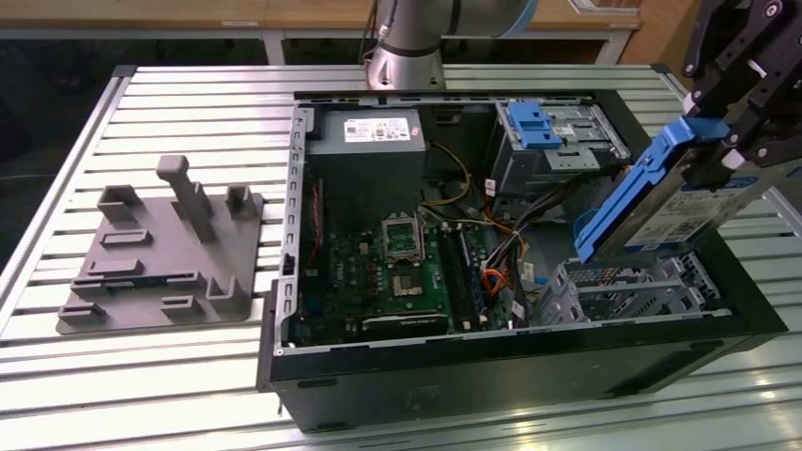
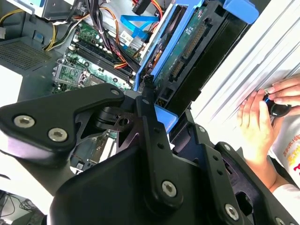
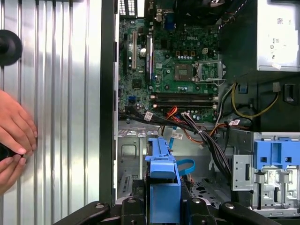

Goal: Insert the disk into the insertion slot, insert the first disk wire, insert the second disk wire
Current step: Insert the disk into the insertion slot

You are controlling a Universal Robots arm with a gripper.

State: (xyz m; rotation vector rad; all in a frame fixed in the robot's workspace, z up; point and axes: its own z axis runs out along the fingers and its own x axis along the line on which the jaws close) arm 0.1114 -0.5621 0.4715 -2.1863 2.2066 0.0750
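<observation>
Jaws clamped tight here: the gripper (image 1: 733,150) has the disk (image 1: 696,214) pinched at its upper end, black fingers (image 2: 149,98) pressing on either side of the bright blue carrier frame. The disk hangs steeply tilted, white label facing out, above the open black computer case (image 1: 501,355). Its lower end dips over the case's near corner on the exterior view's right, right at the mouth of the insertion slot (image 1: 633,287), the silver perforated bay sitting inside that corner. Touching or a hair apart, I cannot tell. The disk is not seated in the bay.

Deeper into the case, the blue-latched drive cage (image 1: 551,136) stands in the far corner, with a tangle of coloured cables (image 1: 501,249) between it and the slot. The green motherboard (image 1: 389,272) lies across the case floor, the grey power supply (image 1: 370,136) against the far wall.

Outside the case, a person's hand (image 2: 255,124) rests on the slatted metal table (image 1: 150,366). A grey fixture plate (image 1: 157,254) lies on that table, off the case's side on the exterior view's left.
</observation>
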